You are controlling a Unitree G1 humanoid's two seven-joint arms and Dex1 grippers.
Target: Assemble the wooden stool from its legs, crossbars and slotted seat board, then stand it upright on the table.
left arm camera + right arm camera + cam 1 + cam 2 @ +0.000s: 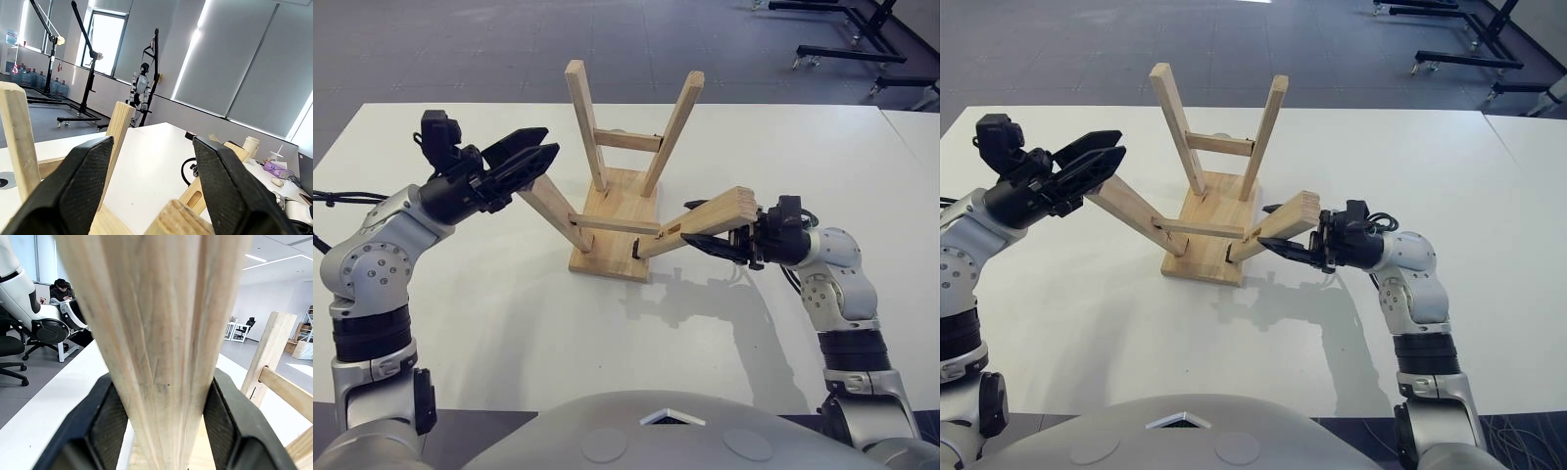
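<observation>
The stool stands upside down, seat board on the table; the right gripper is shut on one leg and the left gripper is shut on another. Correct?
Not fully. The left gripper is open: the left wrist view shows its fingers apart, with a leg end between them, not gripped. The rest holds.

2 head eyes overlook stool [619, 201]; wrist cameras close.

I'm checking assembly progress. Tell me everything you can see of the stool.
The stool is pale bare wood, upside down: seat board flat on the table, four legs splayed upward, crossbars between them. The right pincer is shut on the near-right leg; the open left pincer straddles the tip of the near-left leg.
</observation>
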